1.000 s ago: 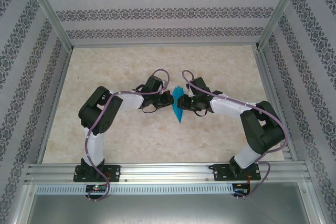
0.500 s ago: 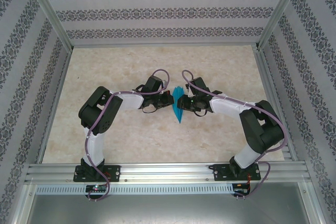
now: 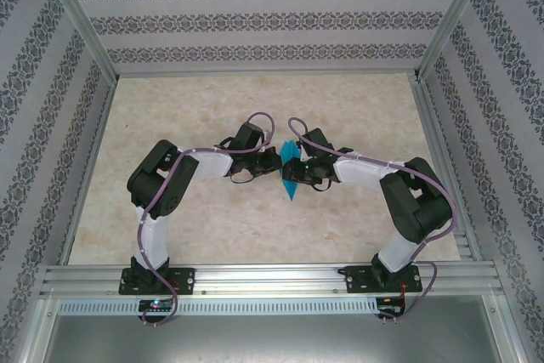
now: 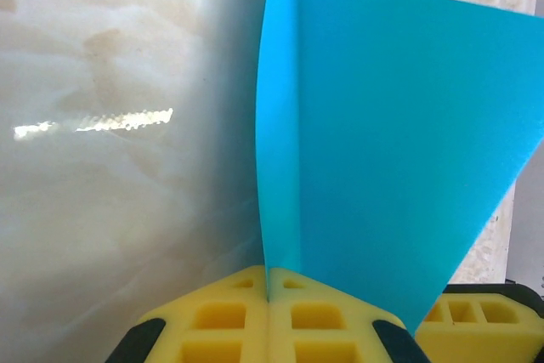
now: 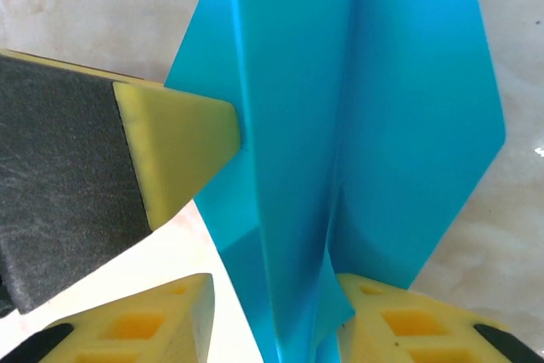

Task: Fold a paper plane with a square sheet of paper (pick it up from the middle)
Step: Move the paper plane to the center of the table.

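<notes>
Pinching the paper plane in the closed left hand, straddling its fold with the right hand, jaws parted.

Finding: a robotics laboratory test cell. Evidence: the work area is enclosed by aluminium extrusion posts and lined with patterned wall panels. A left arm and a right arm are bolted to an aluminium rail at the near edge of a marble-effect table. A slotted cable duct runs along the front. Exposed purple cables are routed over the arms.
</notes>
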